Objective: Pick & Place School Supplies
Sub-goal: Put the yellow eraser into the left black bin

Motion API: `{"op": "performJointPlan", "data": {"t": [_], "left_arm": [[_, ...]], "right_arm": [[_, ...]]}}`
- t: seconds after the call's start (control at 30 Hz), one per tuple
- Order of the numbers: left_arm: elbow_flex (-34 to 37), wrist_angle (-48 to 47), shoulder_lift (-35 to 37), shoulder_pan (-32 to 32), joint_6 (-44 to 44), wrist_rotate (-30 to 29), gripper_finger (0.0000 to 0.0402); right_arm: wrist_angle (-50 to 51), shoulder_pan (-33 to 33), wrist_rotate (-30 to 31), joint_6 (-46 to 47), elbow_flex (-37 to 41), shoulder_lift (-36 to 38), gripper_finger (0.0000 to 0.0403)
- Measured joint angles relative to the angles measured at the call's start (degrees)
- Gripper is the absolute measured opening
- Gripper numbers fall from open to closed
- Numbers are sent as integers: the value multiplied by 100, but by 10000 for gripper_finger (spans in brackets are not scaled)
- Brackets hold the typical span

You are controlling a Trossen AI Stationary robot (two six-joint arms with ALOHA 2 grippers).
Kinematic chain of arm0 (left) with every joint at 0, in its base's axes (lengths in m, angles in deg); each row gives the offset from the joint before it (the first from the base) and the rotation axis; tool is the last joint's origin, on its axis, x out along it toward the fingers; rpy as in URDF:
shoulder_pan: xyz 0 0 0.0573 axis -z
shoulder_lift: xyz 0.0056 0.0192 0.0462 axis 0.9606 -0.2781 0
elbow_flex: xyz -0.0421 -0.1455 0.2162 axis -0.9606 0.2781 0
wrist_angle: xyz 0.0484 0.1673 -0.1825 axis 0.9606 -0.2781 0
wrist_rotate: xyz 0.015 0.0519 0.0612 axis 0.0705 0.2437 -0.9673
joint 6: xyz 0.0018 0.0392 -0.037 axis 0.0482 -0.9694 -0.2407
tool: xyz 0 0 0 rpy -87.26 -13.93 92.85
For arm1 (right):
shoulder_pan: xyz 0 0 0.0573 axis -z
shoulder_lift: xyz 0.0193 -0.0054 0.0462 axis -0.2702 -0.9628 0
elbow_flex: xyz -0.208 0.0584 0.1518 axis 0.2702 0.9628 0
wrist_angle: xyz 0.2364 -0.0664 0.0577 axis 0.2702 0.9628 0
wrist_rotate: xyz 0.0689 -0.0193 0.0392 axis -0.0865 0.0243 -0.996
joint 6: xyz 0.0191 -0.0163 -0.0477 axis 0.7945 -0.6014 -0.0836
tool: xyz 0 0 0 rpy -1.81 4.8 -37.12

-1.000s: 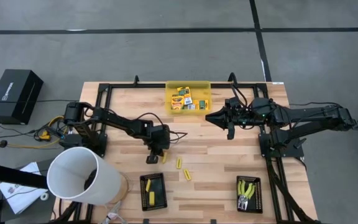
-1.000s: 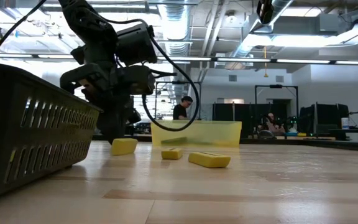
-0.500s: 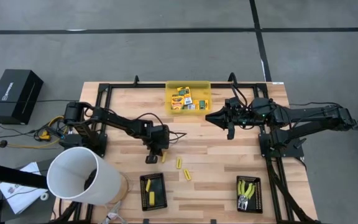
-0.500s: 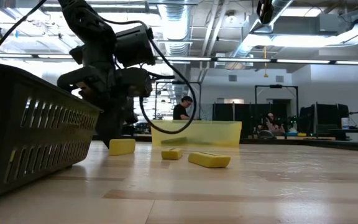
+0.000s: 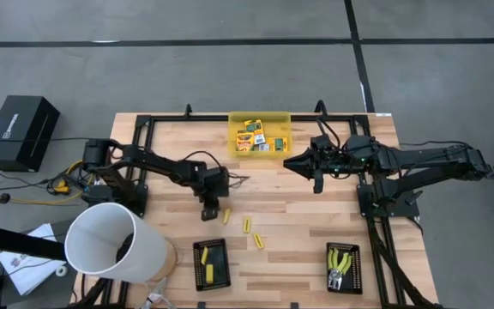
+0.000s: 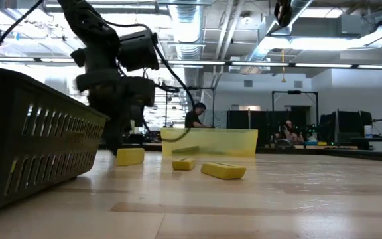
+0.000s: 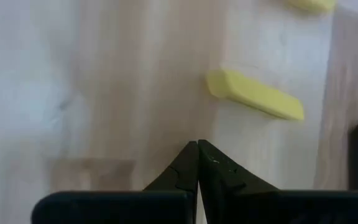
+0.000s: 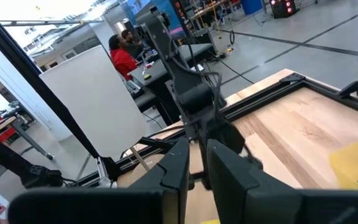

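My left gripper point(image 5: 210, 213) point(image 7: 197, 144) point(image 6: 116, 147) points down low over the table, fingers shut, just left of a short yellow stick point(image 5: 226, 215) point(image 7: 253, 94) point(image 6: 130, 157) that lies flat on the wood. Two more yellow sticks point(image 5: 247, 225) point(image 5: 257, 242) lie nearer the near edge. My right gripper point(image 5: 288, 161) point(image 8: 197, 155) hovers near the yellow bin, its fingers open by a narrow gap and holding nothing. Printed yellow-and-green boxes point(image 5: 256, 136) lie in the bin. Two yellow-green-handled tools point(image 5: 341, 262) lie in the right black tray.
The translucent yellow bin point(image 5: 260, 133) point(image 6: 209, 142) stands at the far edge. A black tray point(image 5: 211, 262) point(image 6: 32, 146) with two yellow sticks inside sits near the near edge, and a second black tray point(image 5: 354, 268) sits to its right. A white bucket point(image 5: 110, 245) stands at the near left corner.
My left gripper has moved a little toward the table's far edge, away from the nearest yellow stick. The sticks have stayed where they lay.
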Motion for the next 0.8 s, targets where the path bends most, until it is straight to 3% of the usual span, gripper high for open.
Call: {"op": "performJointPlan", "data": {"t": [0.23, 0.43, 0.63, 0.8], "left_arm": [[-20, 122, 882, -120, 2066, 72, 24], [-24, 184, 1534, -43, 3688, 54, 115], [-26, 210, 1611, 162, 4299, -137, 209], [-24, 224, 1266, 242, 4447, -123, 231]], "right_arm": [[68, 55, 1, -19, 0, -2, 52], [71, 133, 1, -47, 0, -2, 52], [68, 166, 2, -166, 0, -2, 52], [71, 166, -28, -212, 0, -2, 52]]}}
